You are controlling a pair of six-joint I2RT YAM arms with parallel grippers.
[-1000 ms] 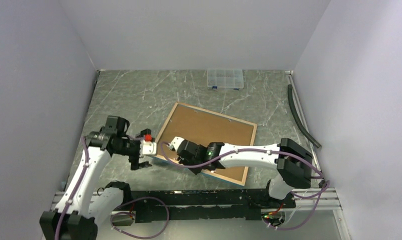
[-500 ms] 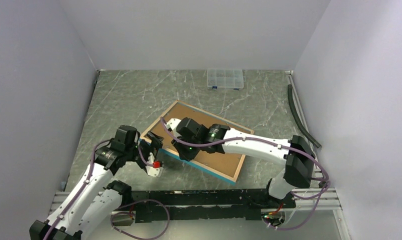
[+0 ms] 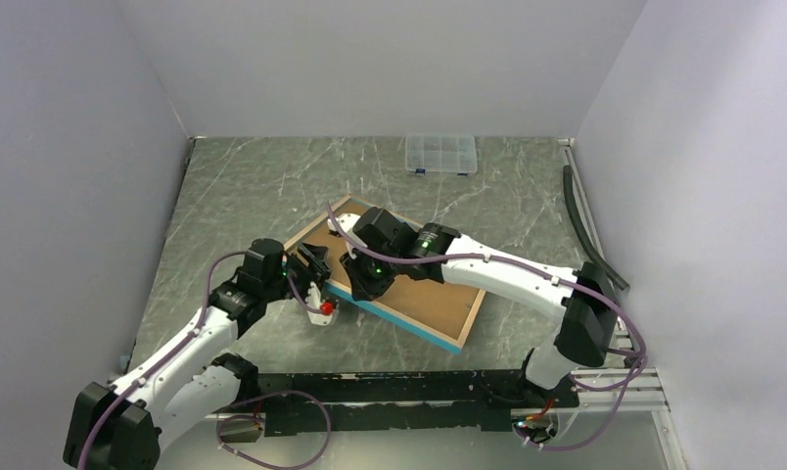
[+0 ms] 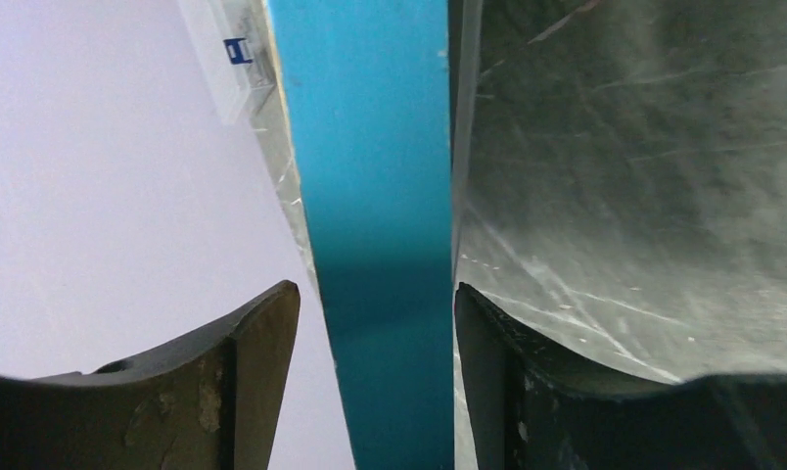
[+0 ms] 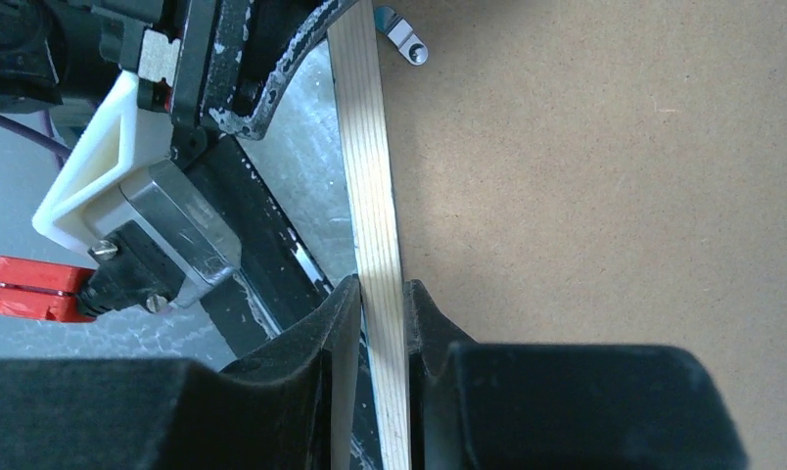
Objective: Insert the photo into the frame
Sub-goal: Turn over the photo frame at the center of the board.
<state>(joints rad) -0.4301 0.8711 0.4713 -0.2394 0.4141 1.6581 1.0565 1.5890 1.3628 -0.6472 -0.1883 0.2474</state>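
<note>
Looking down at the grey marbled bench point(image 3: 243, 196), I see the large rectangular picture frame with its bright-blue border and tan wooden rear point(image 3: 409, 324) lying back-side up near the middle. Its brown backing board point(image 3: 434, 294) faces the ceiling. The frame's long axis runs from far left to near right. The blue near edge shows so broadly that this side looks tipped up off the bench, though I can't be sure.

The right end effector point(image 5: 382, 294) is pinching the pale wooden rail on that near side, pressed against both faces. The left end effector point(image 4: 375, 294) sits just to the left on the same rail, nearer the left corner. Its fingers are spread astride the blue border with a sliver of daylight on one side, so it isn't clamped yet.

The balloon photo shows in no view, and I can't tell whether it lies under the board. To my eye the next move hinges on the left fingers closing square across that rail for a shared hold. A small clear plastic compartment box point(image 3: 440, 154) sits well apart at the far edge.
</note>
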